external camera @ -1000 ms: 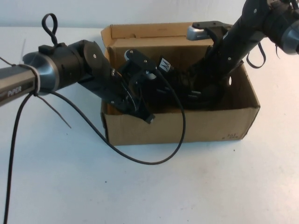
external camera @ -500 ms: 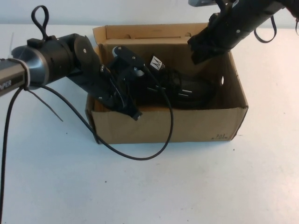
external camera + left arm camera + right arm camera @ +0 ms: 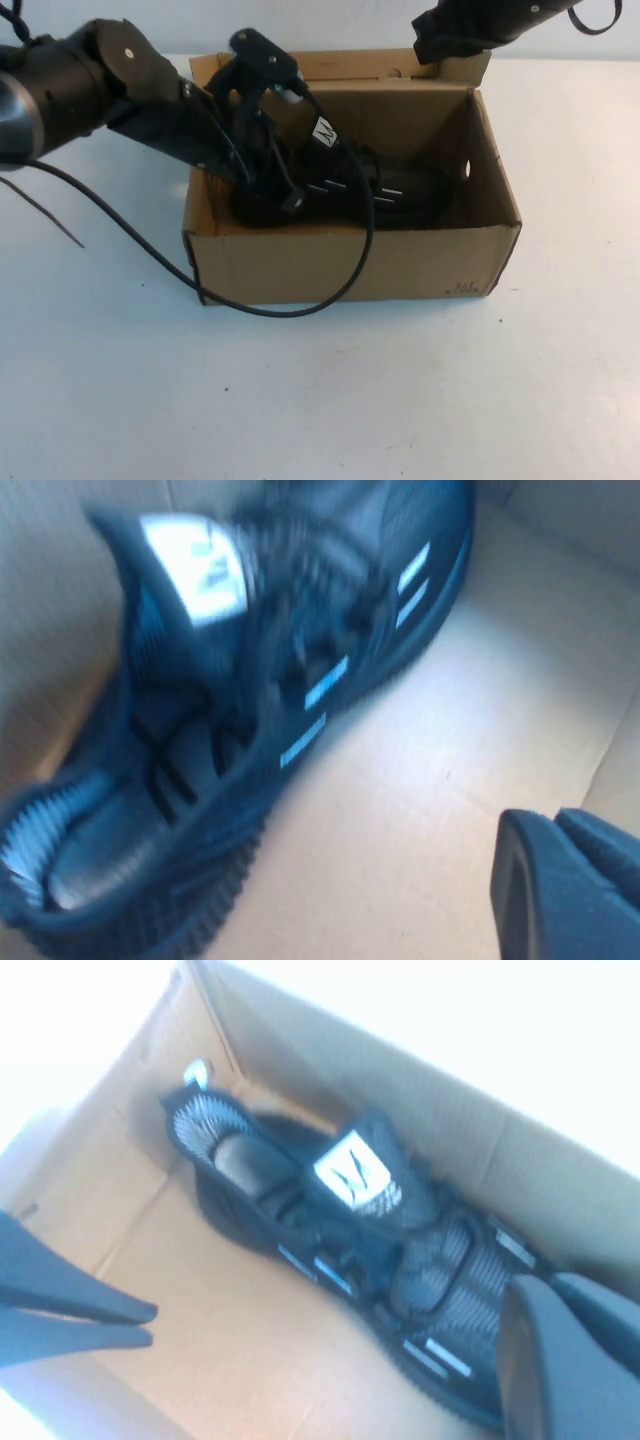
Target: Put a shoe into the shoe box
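Quick note from my remote session. The shoe was inside the box, sitting on its sole on the cardboard floor, heel toward the left end and toe toward the right. Its white tongue label faced up and the short white dashes showed on the near side. In the right wrist cam the shoe lay diagonally across the box floor, w/ bare cardboard on one side of it.

The left gripper was down inside the box's left end, over the bare cardboard beside the shoe, not touching it. Honestly couldn't tell if it was open or closed; too much black on black in the high view. The left wrist cam just showed the shoe close up, blurry, resting on the floor.

The right gripper was up above the back right corner of the box, near the raised lid flap, clear of the shoe. From its own cam the right gripper was shut w/ nothing in it.

Also a black cable from the left arm drooped over the box's front wall. The box sat on the white table.
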`<state>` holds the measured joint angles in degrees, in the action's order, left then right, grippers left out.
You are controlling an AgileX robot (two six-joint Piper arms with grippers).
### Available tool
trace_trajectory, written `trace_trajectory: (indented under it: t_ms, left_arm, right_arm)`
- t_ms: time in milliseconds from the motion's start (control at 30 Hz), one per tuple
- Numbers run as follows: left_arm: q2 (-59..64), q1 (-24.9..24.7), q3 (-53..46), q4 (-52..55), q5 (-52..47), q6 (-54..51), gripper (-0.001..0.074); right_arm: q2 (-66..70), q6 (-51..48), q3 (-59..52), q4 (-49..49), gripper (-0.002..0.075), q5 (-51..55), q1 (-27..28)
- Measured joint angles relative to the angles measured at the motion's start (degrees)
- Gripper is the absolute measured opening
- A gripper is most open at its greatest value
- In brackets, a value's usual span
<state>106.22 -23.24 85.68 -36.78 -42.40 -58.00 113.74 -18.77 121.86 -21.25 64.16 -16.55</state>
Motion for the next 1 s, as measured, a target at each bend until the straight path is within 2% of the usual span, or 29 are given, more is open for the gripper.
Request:
trace_trajectory:
  t_ms: [167, 300, 567, 633, 833, 1000]
  left_arm:
    - [-6.6, 0.0, 0.0, -0.1, -0.8, -0.3, -0.0002]
    - [-13.5, 0.0, 0.0, -0.1, -5.2, -0.3, -0.0002]
    - [-29.1, 0.0, 0.0, 2.2, -25.2, 9.0, -0.0002]
    - [-31.7, 0.0, -0.6, 3.0, -27.5, 12.1, -0.0002]
    - [-42.0, 0.0, -9.8, 3.8, -28.7, 16.2, -0.0002]
    - [-51.1, 0.0, -23.1, 2.7, -28.9, 17.2, -0.0002]
  right_arm:
    - [-3.8, -2.8, 0.0, -0.5, -0.0016, -1.4, 0.0]
    - [-8.1, -6.3, 0.0, -0.6, -0.0017, 0.0, 0.0]
    - [-18.6, -4.1, 0.0, -1.2, -0.0017, 2.8, 0.0]
    - [-21.6, -2.9, 0.0, -1.5, -0.0016, 3.5, 0.0]
    - [-28.8, -0.3, 0.0, -2.1, -0.0016, 7.6, 0.0]
    - [-36.6, 1.3, -6.0, -2.1, -0.0016, 7.1, 0.0]
